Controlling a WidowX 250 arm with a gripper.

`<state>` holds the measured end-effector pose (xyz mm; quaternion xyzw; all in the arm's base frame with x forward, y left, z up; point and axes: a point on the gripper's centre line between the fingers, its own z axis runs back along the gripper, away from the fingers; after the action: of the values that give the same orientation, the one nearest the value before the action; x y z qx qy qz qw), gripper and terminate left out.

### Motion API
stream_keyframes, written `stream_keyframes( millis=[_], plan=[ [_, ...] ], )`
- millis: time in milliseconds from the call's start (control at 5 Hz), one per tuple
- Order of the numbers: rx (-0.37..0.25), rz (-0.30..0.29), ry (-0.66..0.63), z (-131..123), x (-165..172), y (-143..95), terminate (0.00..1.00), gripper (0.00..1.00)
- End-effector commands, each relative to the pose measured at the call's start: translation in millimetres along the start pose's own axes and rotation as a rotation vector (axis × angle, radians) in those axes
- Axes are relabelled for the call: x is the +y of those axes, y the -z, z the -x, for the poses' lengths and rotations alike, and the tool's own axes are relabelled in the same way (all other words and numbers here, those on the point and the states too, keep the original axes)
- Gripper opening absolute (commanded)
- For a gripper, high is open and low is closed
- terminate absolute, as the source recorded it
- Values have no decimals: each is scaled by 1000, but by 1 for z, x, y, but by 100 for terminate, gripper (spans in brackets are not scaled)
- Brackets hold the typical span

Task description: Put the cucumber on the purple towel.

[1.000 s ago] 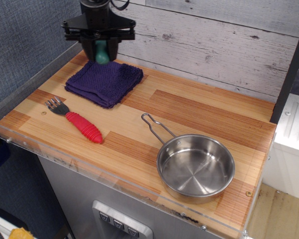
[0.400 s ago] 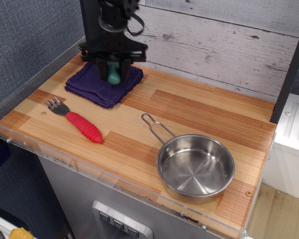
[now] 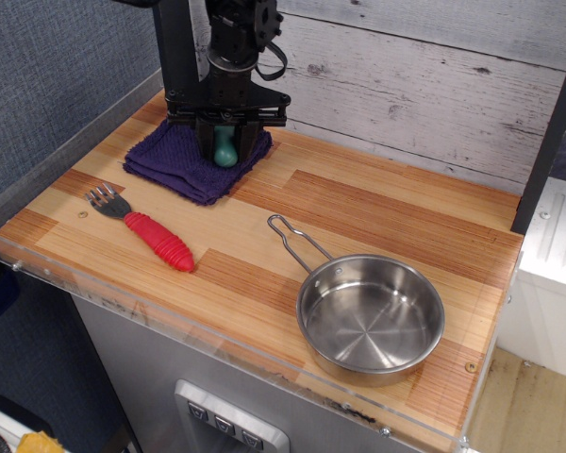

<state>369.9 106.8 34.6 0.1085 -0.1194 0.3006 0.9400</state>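
Note:
The purple towel [image 3: 174, 160] lies folded at the back left of the wooden table. My black gripper [image 3: 225, 151] hangs at a slight tilt over the towel's right part, its fingers on either side of the teal-green cucumber [image 3: 225, 150]. The cucumber lies between the fingers, one end towards the camera, its underside at or just above the cloth. I cannot tell whether it touches the towel.
A red-handled fork [image 3: 146, 230] lies at the front left. A steel pan [image 3: 370, 317] with a wire handle sits at the front right. A clear plastic rim [image 3: 123, 307] runs along the table's front edge. A plank wall stands behind.
The gripper has moved right and down with the cucumber, from above the towel's back edge to low over its right part.

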Motion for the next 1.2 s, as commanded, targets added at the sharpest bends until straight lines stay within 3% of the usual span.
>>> stream_keyframes(
  millis=[0, 400, 800, 1000],
  plan=[
    [18, -27, -114, 8, 2, -19, 0, 100],
    [45, 0, -79, 10, -3, -24, 0, 100],
    [27, 20, -71, 7, -1, -32, 0, 100],
    [1, 73, -87, -1, -4, -51, 0, 100]
  ],
)
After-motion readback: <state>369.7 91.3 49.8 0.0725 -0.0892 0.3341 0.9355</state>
